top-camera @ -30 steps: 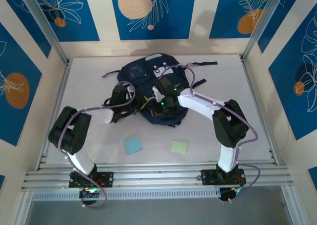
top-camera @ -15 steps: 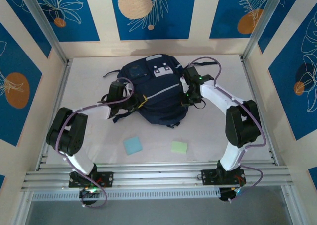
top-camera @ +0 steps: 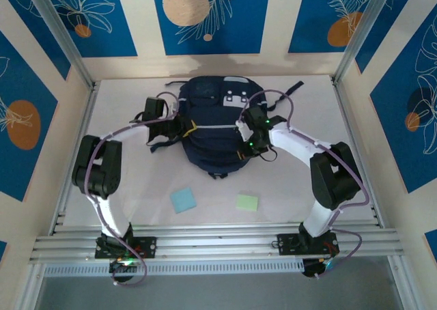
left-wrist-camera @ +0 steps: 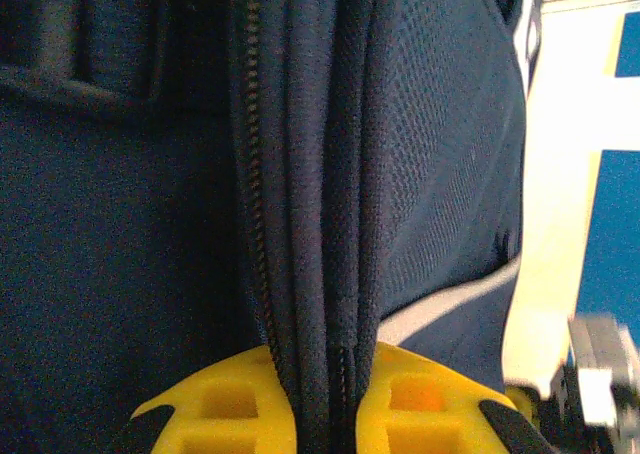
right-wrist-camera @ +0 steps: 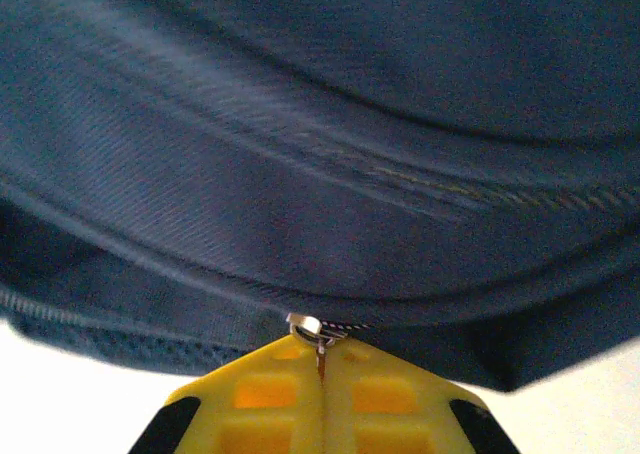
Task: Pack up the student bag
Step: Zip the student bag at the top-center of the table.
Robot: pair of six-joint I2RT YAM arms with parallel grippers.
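Soft, even light fell from above in the top view: the white table (top-camera: 287,187) was bright, with faint shadows under the arms. The student bag (top-camera: 212,143) was so dark that its folds barely showed. Both wrist views were dim on the cloth, blown out white at their edges, and blurred nearest the lens.

One student bag (top-camera: 212,129). Two small paper squares: one blue square (top-camera: 183,200) at the bag's 7 o'clock and one green square (top-camera: 247,202) at its 5 o'clock. Two grippers: the left gripper (top-camera: 190,128) at its 9 o'clock and the right gripper (top-camera: 242,141) at its 3 o'clock.
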